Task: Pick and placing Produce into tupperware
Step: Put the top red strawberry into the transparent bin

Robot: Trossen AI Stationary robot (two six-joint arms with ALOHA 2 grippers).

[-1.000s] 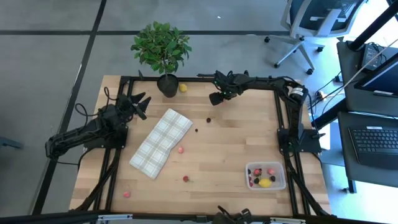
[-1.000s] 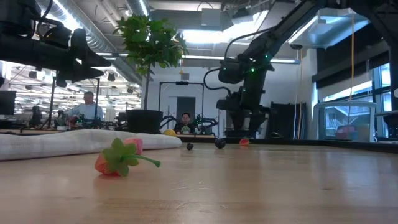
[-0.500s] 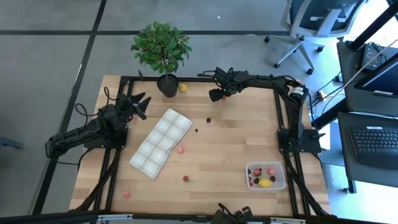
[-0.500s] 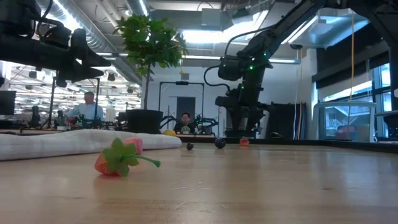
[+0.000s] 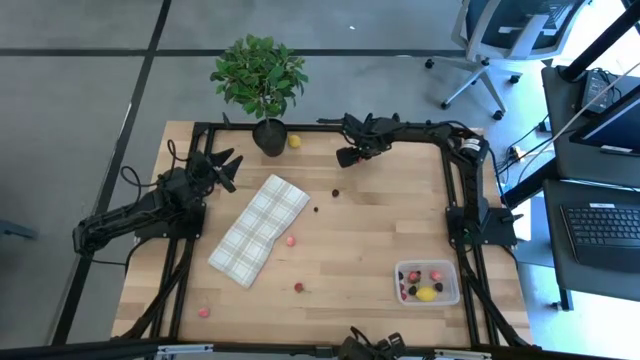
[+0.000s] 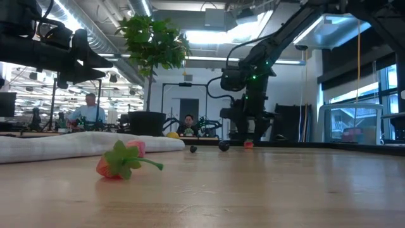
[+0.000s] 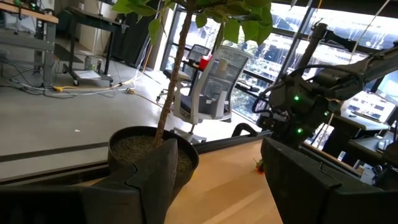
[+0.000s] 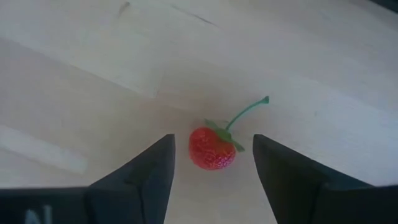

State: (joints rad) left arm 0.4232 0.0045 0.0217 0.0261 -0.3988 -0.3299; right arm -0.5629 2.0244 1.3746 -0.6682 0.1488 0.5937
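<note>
The clear tub (image 5: 428,283) stands near the table's right near corner and holds several toy pieces, among them a yellow one. Loose produce lies about: a lemon (image 5: 294,141) by the plant pot, two dark berries (image 5: 335,193), pink and red pieces (image 5: 291,240). My right gripper (image 5: 347,156) is open near the far edge. In the right wrist view its fingers stand on either side of a red strawberry (image 8: 212,150) with a green stem that lies on the wood, with a gap on both sides. My left gripper (image 5: 226,164) waits open, raised at the table's far left.
A plaid cloth (image 5: 259,229) lies left of centre. A potted plant (image 5: 260,80) stands at the far edge, close to the left gripper (image 7: 217,155). A strawberry (image 6: 120,161) lies near the low camera. Bare wood spans the middle of the table. People sit in the room behind.
My right gripper has come down toward the strawberry near the far edge, with a small sideways shift on the way. It has stayed open. The left arm and the produce have kept still.
</note>
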